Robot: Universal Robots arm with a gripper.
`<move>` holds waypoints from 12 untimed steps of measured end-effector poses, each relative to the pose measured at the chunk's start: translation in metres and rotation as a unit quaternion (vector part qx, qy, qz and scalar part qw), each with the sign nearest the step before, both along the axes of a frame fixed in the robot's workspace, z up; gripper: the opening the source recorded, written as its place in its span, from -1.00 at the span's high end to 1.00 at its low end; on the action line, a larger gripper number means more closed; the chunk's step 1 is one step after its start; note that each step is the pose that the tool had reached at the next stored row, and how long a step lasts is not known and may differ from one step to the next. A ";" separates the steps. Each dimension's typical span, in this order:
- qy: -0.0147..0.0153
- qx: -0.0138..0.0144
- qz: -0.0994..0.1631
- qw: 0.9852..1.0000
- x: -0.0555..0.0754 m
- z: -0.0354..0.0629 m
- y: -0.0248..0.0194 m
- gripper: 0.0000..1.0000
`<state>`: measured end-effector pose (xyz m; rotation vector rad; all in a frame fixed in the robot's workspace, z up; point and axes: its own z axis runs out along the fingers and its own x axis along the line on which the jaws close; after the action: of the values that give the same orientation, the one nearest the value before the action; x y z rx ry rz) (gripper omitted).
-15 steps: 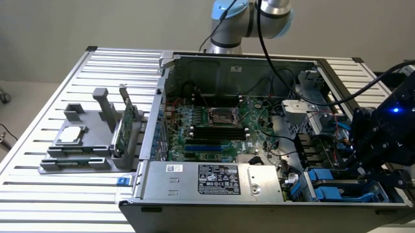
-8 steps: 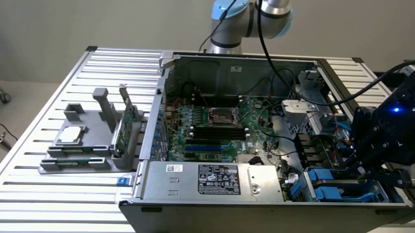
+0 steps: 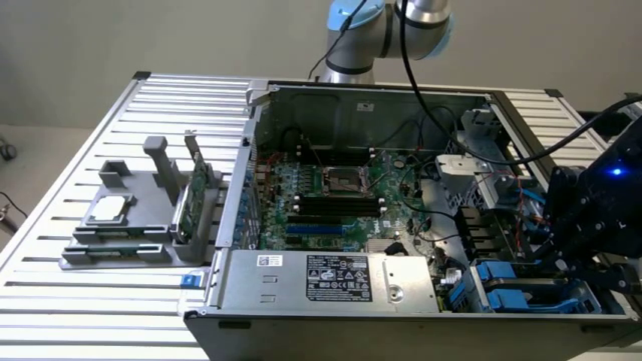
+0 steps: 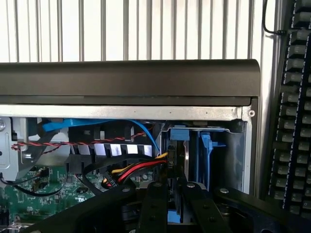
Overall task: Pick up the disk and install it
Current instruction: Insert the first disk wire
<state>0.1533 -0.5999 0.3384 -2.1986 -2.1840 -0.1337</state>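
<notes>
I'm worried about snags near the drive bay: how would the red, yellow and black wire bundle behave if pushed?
The red, yellow and black wire bundle droops in a curve, so it is probably floppy and would bend aside. It looks thin, so likely light. One end seems plugged in, so it may spring back.

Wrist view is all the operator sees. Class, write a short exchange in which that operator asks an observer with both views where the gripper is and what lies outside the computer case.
Operator: Where is the gripper relative to the case?
Observer: The gripper hangs over the open case's corner at the exterior view's right, above blue carriers.
Operator: What lies outside the case?
Observer: A grey holder on the slatted table, at the exterior view's left, carries a square chip and an upright green card.
</notes>
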 end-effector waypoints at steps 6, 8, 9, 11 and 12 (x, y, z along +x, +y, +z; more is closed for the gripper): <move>0.000 0.001 -0.001 1.000 -0.002 0.0000 0.0000 0.65; 0.000 0.001 -0.001 1.000 -0.002 0.0001 -0.0001 0.65; 0.000 0.002 -0.001 1.000 -0.002 0.0002 -0.0002 0.65; 0.000 0.002 -0.001 1.000 -0.002 0.0000 -0.0008 0.65; 0.000 0.003 -0.001 1.000 -0.002 -0.0001 -0.0013 0.65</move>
<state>0.1516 -0.6012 0.3383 -2.1986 -2.1779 -0.1398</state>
